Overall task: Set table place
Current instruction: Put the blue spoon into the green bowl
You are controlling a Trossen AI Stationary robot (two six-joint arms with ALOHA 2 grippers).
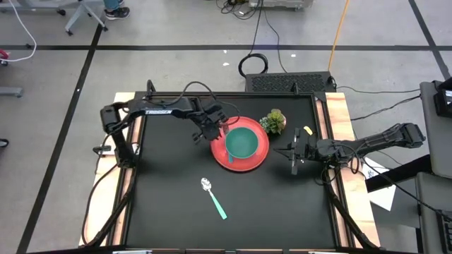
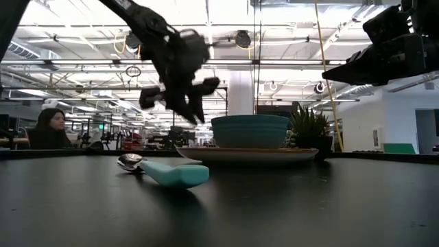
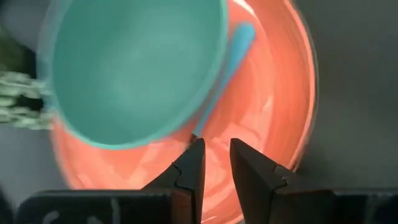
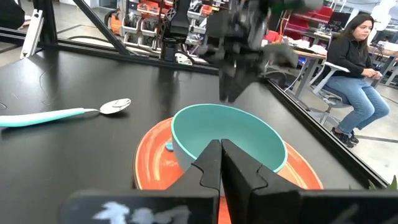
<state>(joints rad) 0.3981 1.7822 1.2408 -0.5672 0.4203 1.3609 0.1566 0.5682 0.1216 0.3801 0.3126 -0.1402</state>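
One table (image 1: 169, 212), matte black. One left gripper (image 1: 209, 131), fingers slightly spread, holding nothing, above the plate's left rim. One spoon (image 1: 213, 197), teal-handled, toward the near edge. One red plate (image 1: 260, 156), flat, round, mid-table toward the far edge, carrying one teal bowl (image 1: 242, 142). One small plant (image 1: 274, 121). One right gripper (image 1: 294, 156), fingers pressed together, near the right edge.

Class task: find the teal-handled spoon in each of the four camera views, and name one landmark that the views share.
High view: teal-handled spoon on the table, lower centre.
Low view: foreground, left of centre.
Left wrist view: not in it.
Right wrist view: far left.
Shared landmark: the teal bowl on the red plate, in all four.
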